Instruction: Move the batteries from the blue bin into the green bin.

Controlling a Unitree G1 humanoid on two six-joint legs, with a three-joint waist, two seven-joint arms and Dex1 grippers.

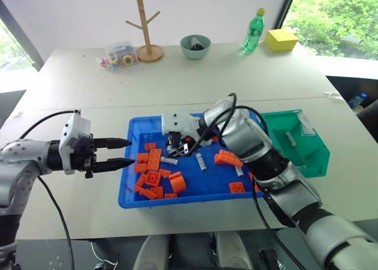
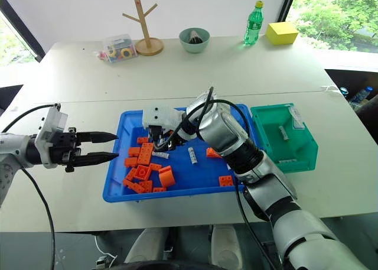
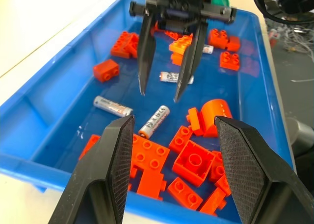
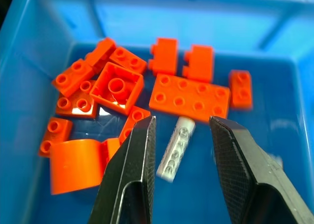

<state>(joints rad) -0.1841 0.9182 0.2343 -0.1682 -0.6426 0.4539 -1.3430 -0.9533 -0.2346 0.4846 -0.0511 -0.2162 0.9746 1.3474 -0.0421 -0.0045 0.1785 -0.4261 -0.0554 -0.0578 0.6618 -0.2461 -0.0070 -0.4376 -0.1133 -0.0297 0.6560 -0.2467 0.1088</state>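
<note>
The blue bin (image 1: 177, 200) sits on the table in front of me, holding several orange bricks (image 1: 153, 159) and loose batteries (image 1: 169, 160) (image 1: 201, 161). My right gripper (image 1: 179, 150) hangs over the bin's left half, pointing down and open. In the right wrist view one battery (image 4: 176, 148) lies on the bin floor between its fingers (image 4: 132, 175), apart from them. My left gripper (image 1: 131, 152) hovers level at the bin's left rim, open and empty. The green bin (image 1: 319, 163) stands against the blue bin's right side, with a battery (image 1: 290, 139) inside.
Far across the table stand a wooden mug tree (image 1: 144, 22), a pale green bowl (image 1: 195, 45), a green bottle (image 1: 254, 31), a yellow box (image 1: 280, 39) and a clear container of coloured rings (image 1: 121, 54). Black cables loop over my right arm (image 1: 236, 113).
</note>
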